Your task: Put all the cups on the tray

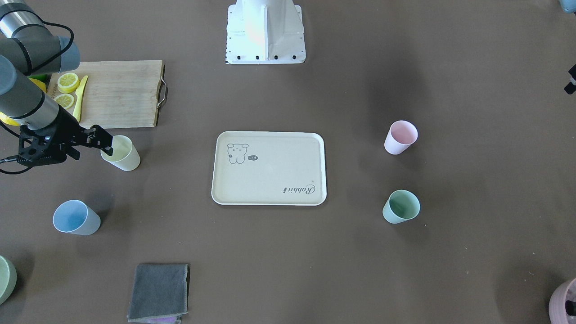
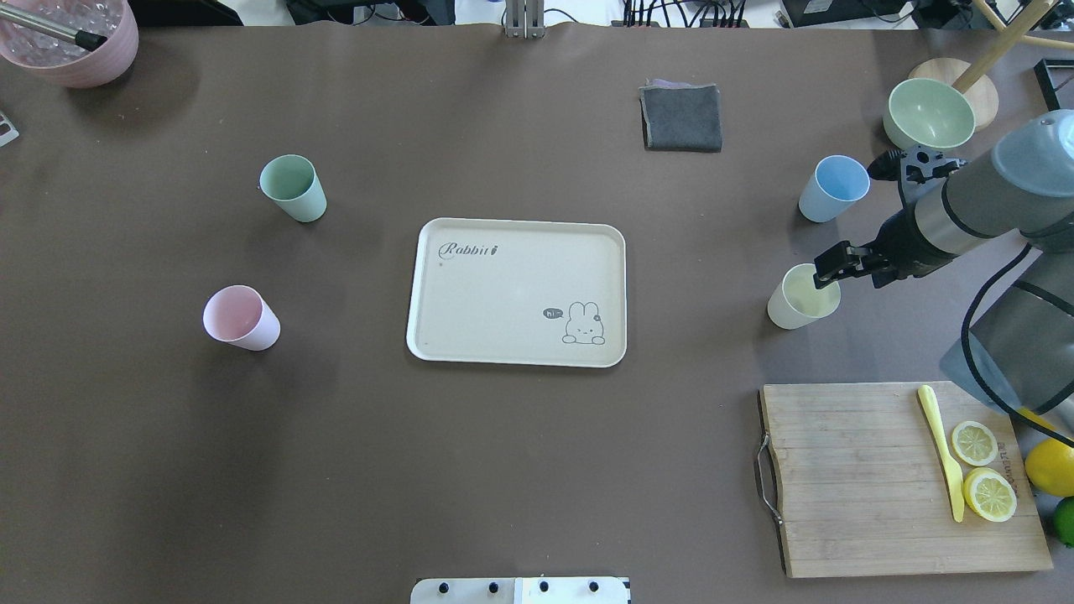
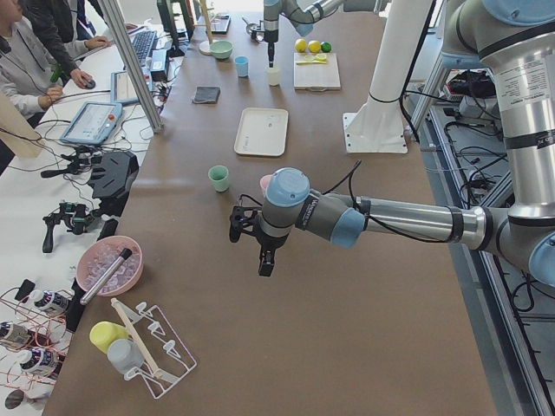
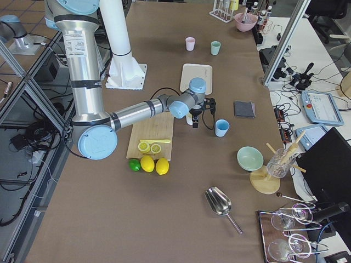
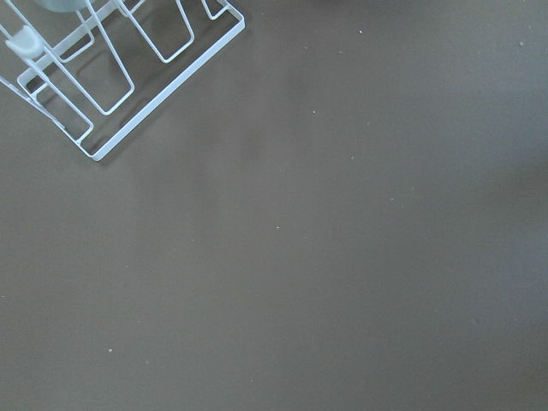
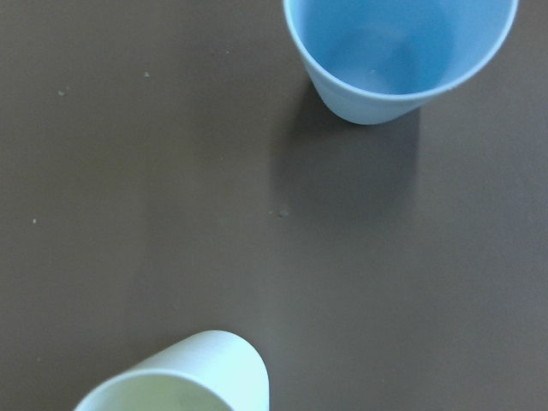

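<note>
The cream tray (image 2: 503,285) lies at the table's middle with nothing on it. Four cups stand on the table around it. The pale yellow cup (image 2: 797,302) and the light blue cup (image 2: 831,189) are on my right; the pink cup (image 2: 242,317) and the mint green cup (image 2: 294,186) are on my left. My right gripper (image 2: 826,268) is open, with its fingers at the yellow cup's rim on the arm's side (image 1: 105,141). My left gripper (image 3: 264,267) hangs over bare table near the pink cup; it is open.
A wooden cutting board (image 2: 847,478) with lemon slices and a yellow knife lies near my right arm. A sage bowl (image 2: 930,113) stands beyond the blue cup. There is also a grey cloth (image 2: 681,117), a mauve bowl (image 2: 75,42) and a wire rack (image 5: 128,77).
</note>
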`<state>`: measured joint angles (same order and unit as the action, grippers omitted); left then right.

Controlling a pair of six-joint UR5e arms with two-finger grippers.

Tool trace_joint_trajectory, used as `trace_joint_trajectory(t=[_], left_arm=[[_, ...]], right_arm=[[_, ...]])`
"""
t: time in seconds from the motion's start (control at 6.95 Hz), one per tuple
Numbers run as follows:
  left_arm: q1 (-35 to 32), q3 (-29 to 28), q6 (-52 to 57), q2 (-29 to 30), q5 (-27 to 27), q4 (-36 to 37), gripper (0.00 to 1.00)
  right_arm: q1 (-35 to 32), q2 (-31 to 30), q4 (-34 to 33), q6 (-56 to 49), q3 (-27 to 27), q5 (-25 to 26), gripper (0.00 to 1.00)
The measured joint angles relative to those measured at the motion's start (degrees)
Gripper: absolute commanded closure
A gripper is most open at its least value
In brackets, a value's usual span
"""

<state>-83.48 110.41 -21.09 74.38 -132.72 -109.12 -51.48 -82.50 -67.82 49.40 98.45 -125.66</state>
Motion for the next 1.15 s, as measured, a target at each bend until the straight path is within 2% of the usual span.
trace_joint_trajectory(t=[0.14, 0.29, 0.72, 0.86, 1.15], left_arm=[[0.4, 0.1, -0.5, 0.1, 0.0, -0.2, 0.02], [1.0, 0.1, -1.1, 0.2, 0.0, -0.3, 0.02], [7.1, 0.2, -10.7, 0.5, 0.6, -3.6, 0.03], [11.3, 0.6, -18.3, 0.2, 1.1, -6.6, 0.05], [21.9, 2.6, -33.0, 0.5, 6.0, -11.0, 0.08]], right_arm=[[0.3, 0.6, 0.0, 0.1, -1.0, 0.0, 0.65], [0.7, 0.6, 0.0, 0.2, -1.2, -0.2, 1.0], [1.6, 0.6, 0.0, 0.4, -0.9, -0.8, 1.0], [1.7, 0.8, -0.1, 0.6, 0.0, -1.0, 1.0], [2.7, 3.3, -1.8, 4.8, 2.5, -1.0, 1.0]])
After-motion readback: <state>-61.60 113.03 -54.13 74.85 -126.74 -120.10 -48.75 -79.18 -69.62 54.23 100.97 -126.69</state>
